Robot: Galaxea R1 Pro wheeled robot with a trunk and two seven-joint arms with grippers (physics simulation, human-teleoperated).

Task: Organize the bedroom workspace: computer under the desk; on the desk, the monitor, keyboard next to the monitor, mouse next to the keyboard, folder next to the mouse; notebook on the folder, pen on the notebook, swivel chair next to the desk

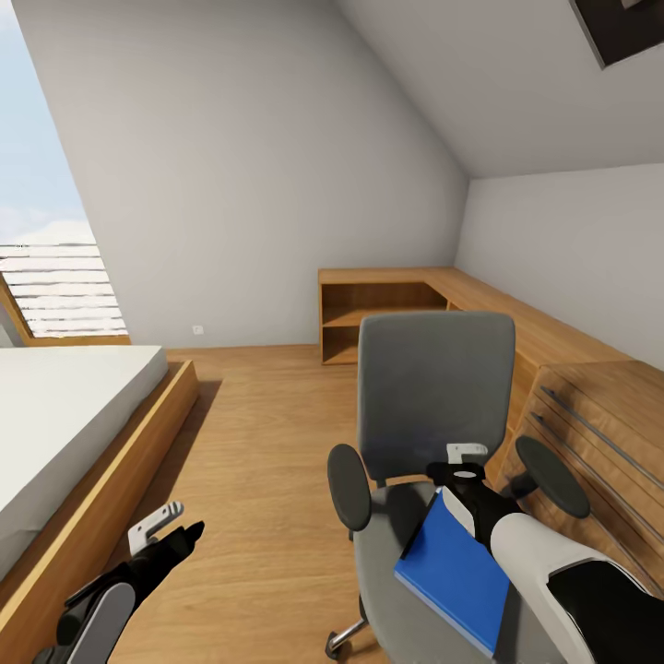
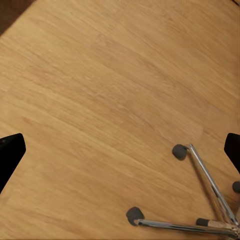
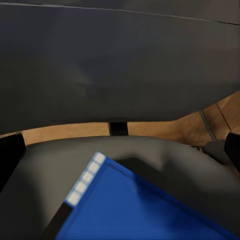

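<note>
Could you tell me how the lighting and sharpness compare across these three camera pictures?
Head view: bright, even daylight, soft shadow beside the bed, everything crisp. Left wrist view: evenly lit floor, slightly soft, glints on the chrome chair legs. Right wrist view: dim, the chair back dark and blurry, the blue folder soft-edged.

- No readable text, labels, brands or numbers in any view
- blue folder (image 1: 456, 576) on the swivel chair (image 1: 433, 397): plain cover, no title; right wrist view shows a strip of small pale squares along its edge (image 3: 86, 179), possibly index tabs, nothing legible on them
- drawer unit (image 1: 599, 433): blank wood fronts, no markings
- small wall socket (image 1: 197, 329): too small to tell any marking
</note>
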